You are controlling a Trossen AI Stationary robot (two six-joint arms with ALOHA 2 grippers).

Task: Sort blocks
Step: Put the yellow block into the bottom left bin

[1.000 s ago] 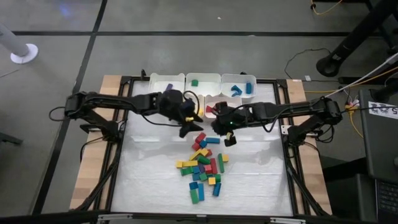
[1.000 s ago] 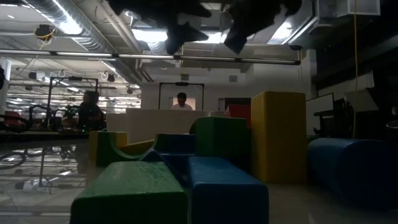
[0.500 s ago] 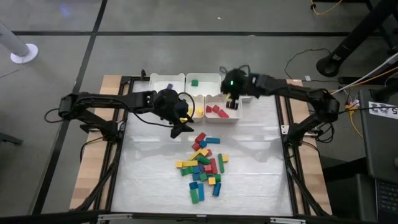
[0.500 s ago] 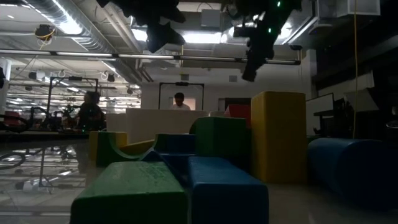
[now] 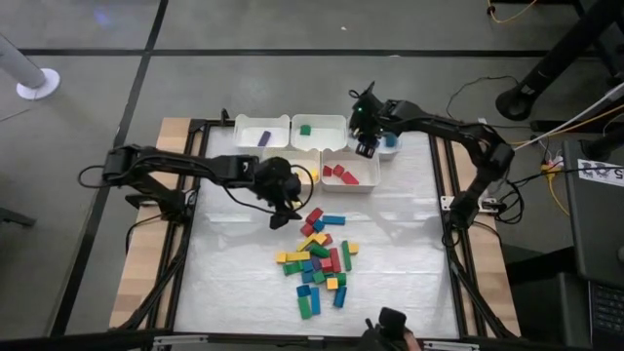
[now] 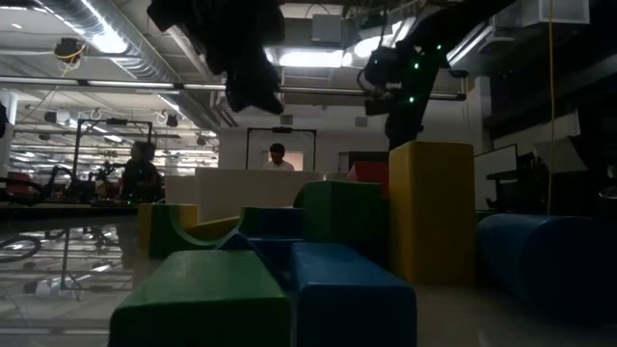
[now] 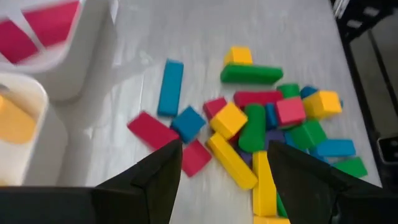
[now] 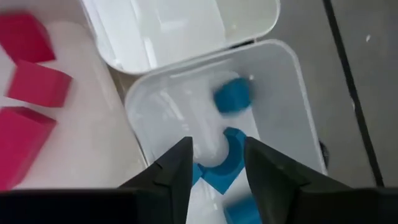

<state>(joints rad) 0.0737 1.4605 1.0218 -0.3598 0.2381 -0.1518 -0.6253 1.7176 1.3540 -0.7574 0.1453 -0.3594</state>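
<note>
A heap of small coloured blocks (image 5: pixel 320 258) lies on the white mat mid-table. My left gripper (image 5: pixel 281 211) hangs open well above the heap's far left edge; the left wrist view shows its fingers (image 7: pixel 224 165) spread over a red block (image 7: pixel 152 130) and a blue cube (image 7: pixel 188 122), touching neither. My right gripper (image 5: pixel 368 146) hangs open over the blue bin (image 5: pixel 388 136) at the far right. Below its fingers (image 8: pixel 217 146) a blue arch block (image 8: pixel 219 169) and a blurred blue block (image 8: pixel 233 96) are inside that bin (image 8: pixel 283 87).
Three white bins stand along the far edge: one with a purple block (image 5: pixel 261 133), one with a green block (image 5: pixel 317 128) and the blue one; in front of them stand a yellow one (image 5: pixel 308 172) and a red one (image 5: pixel 351 173). Bare mat lies left, right and near of the heap.
My right gripper has swung from the heap's far edge toward the table's far right, passing over the red bin and stopping above the blue bin. My left gripper has sunk a little toward the heap.
</note>
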